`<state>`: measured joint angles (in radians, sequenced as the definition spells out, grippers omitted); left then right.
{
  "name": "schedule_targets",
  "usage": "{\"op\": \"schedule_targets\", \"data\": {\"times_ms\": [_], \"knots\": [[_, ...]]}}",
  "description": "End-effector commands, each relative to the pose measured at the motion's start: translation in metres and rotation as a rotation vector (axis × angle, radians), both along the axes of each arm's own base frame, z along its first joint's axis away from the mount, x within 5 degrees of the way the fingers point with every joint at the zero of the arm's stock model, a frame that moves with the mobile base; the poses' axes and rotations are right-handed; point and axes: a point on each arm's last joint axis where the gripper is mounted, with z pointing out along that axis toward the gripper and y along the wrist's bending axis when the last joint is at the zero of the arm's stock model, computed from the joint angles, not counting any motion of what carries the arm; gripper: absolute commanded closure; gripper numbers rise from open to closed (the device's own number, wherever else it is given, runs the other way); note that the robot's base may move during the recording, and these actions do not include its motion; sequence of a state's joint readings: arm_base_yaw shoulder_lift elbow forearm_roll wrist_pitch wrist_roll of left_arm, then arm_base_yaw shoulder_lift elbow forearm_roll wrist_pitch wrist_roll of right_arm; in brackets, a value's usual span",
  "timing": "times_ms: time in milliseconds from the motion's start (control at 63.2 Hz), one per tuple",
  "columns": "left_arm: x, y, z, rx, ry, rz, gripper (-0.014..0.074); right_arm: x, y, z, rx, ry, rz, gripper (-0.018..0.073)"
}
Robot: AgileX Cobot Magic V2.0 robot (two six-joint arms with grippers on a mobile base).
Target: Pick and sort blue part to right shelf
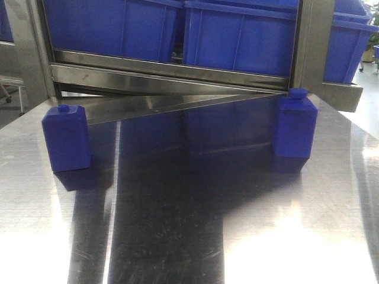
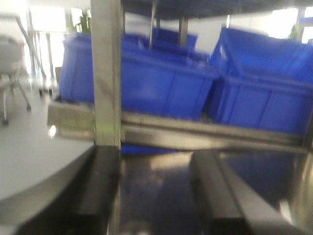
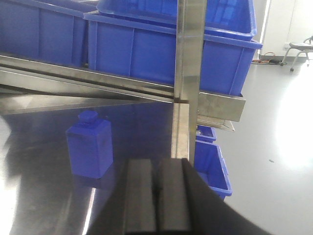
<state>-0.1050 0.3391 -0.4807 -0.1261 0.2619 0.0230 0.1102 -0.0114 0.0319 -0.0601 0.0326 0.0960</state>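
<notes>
Currently, the blue part (image 1: 294,125) stands upright on the table (image 1: 177,236) at 2 o'clock, the twin part (image 1: 66,138) at 10 o'clock, and the right shelf (image 1: 166,71) at 12 o'clock. Left end effector (image 2: 154,164): jaws wide, empty. Right end effector (image 3: 157,171): jaws pressed together, empty.

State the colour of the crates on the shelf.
Solid blue crates; clearest in the right wrist view.

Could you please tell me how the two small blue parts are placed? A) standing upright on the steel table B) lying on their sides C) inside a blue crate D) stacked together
A: the left-hand blue part and the right-hand blue part both stand knob-up on the steel table, in front of the blue crates.
</notes>
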Motion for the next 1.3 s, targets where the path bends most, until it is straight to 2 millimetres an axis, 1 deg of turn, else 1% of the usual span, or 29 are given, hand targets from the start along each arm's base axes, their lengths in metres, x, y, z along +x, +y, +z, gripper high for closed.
{"op": "schedule_targets", "data": {"times_ms": [0,111,190,317,475,538,728,807,934,1061,1140,1282], "knots": [[0.015,-0.004,0.018,-0.074,0.056,-0.028,0.0064,-0.004,0.0,0.017,0.005,-0.135,0.001,0.0526],[0.032,-0.014,0.018,-0.166,0.25,-0.084,0.0028,-0.004,0.0,0.017,0.005,-0.135,0.001,0.0526],[0.05,-0.021,0.016,-0.206,0.395,-0.122,-0.0014,-0.004,0.0,0.017,0.005,-0.135,0.001,0.0526],[0.079,-0.031,0.012,-0.304,0.541,-0.157,-0.006,-0.004,0.0,0.017,0.005,-0.135,0.001,0.0526],[0.117,-0.044,0.01,-0.382,0.659,-0.221,-0.0059,-0.004,0.0,0.017,0.005,-0.135,0.001,0.0526],[0.136,-0.051,0.008,-0.386,0.71,-0.237,-0.0059,-0.004,0.0,0.017,0.005,-0.135,0.001,0.0526],[0.184,-0.081,0.0,-0.349,0.802,-0.302,-0.0059,-0.004,0.0,0.017,0.005,-0.135,0.001,0.0526],[0.204,-0.094,-0.008,-0.337,0.849,-0.322,-0.0059,-0.004,0.0,0.017,0.005,-0.135,0.001,0.0526],[0.224,-0.105,-0.017,-0.304,0.932,-0.339,-0.0059,-0.004,0.0,0.017,0.005,-0.135,0.001,0.0526],[0.238,-0.107,-0.024,-0.257,1.009,-0.316,-0.0058,-0.004,0.0,0.017,0.005,-0.135,0.001,0.0526],[0.244,-0.104,-0.021,-0.228,1.016,-0.259,-0.0058,-0.004,0.0,0.017,0.005,-0.135,0.001,0.0526],[0.246,-0.098,-0.011,-0.187,1.02,-0.191,-0.0058,-0.004,0.0,0.017,0.005,-0.135,0.001,0.0526]]}}
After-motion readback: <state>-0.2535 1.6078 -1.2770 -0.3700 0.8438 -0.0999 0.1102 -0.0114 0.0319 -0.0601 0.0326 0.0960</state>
